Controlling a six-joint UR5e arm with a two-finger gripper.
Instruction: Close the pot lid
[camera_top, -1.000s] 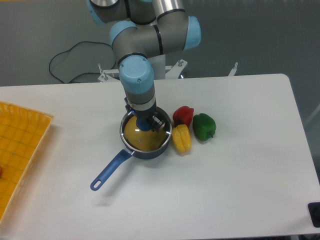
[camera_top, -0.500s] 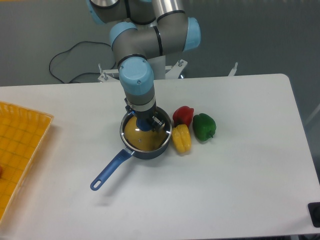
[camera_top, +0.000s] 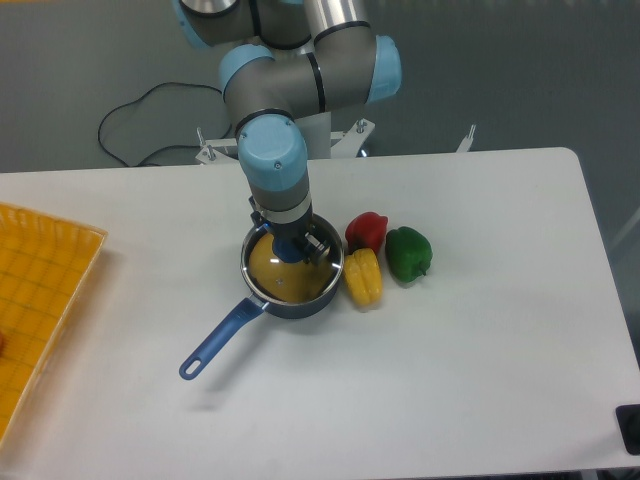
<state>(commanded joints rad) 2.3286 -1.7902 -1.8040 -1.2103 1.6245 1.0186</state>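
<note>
Glass lid on round blue pot.

Peppers crowd pot's right side
Yellow pepper touches pot; red pepper, green pepper just beyond; bench lower right open.

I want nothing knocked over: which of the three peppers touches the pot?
The yellow pepper, leaning against the pot rim's right side. The red pepper sits just behind the yellow one, and the green pepper sits to its right.
</note>
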